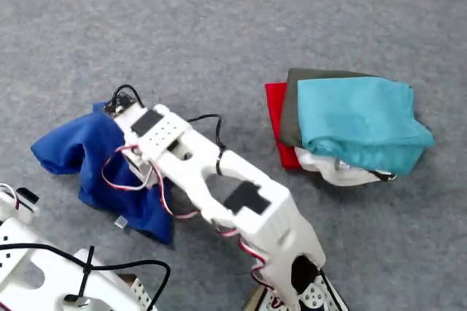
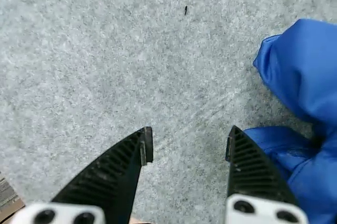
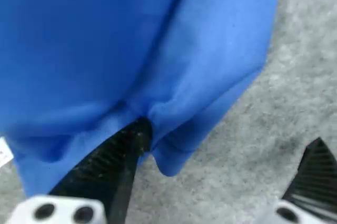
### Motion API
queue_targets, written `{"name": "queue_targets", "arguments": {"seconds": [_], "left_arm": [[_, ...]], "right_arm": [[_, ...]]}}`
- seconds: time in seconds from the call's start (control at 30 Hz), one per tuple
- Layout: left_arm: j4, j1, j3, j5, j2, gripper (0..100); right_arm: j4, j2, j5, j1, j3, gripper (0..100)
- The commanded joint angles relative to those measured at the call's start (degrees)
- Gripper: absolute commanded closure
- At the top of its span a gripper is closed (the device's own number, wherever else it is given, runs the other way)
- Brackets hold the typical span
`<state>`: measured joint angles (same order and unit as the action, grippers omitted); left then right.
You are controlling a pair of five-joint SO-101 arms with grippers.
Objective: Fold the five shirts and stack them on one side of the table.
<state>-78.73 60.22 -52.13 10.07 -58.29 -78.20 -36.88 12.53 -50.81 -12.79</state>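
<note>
Right gripper (image 3: 229, 137): jaws spread, one finger dug into fold of blue shirt (image 3: 131, 40), other over bare table (image 3: 295, 66). Left gripper (image 2: 189, 137): jaws apart above table, blue shirt just beside one finger. Blue shirt lies crumpled on left arm's side. Small white tag (image 1: 120, 221) at its edge, print too small to read. Well apart, folded stack: teal shirt (image 1: 357, 121) on top; grey shirt (image 1: 292, 106), red shirt (image 1: 276, 117), white shirt (image 1: 343, 171) beneath.
</note>
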Motion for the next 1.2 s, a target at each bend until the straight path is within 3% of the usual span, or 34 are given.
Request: {"name": "queue_targets", "arguments": {"seconds": [0.0,0.13,0.2,0.4,0.5,0.7,1.03,1.17], "left_arm": [[0.70,0.26,0.09,0.00,-0.84,77],[0.62,0.18,0.09,-0.09,-0.84,77],[0.62,0.18,0.00,-0.09,-0.75,77],[0.44,0.26,-0.09,-0.09,-0.75,77],[0.70,0.18,-1.49,0.09,-0.75,77],[0.79,0.18,-4.48,0.35,-0.75,77],[0.88,0.00,-4.13,0.35,-0.75,77],[2.73,-4.57,-4.40,-0.09,-0.84,77]], "right_arm": [[-8.09,-5.49,0.26,2.68,-6.46,57.4],[-14.24,-10.59,0.62,2.77,-13.23,57.8],[-15.82,-12.09,0.62,2.86,-16.40,62.6],[-21.98,-15.08,0.18,2.51,-21.41,99.8],[-23.91,-15.78,0.53,2.77,-22.11,96.0],[-24.18,-8.84,0.53,5.41,-21.76,99.8],[-23.91,25.63,0.18,9.45,-22.20,99.7],[-21.36,36.00,0.09,11.82,-21.76,99.6]]}}
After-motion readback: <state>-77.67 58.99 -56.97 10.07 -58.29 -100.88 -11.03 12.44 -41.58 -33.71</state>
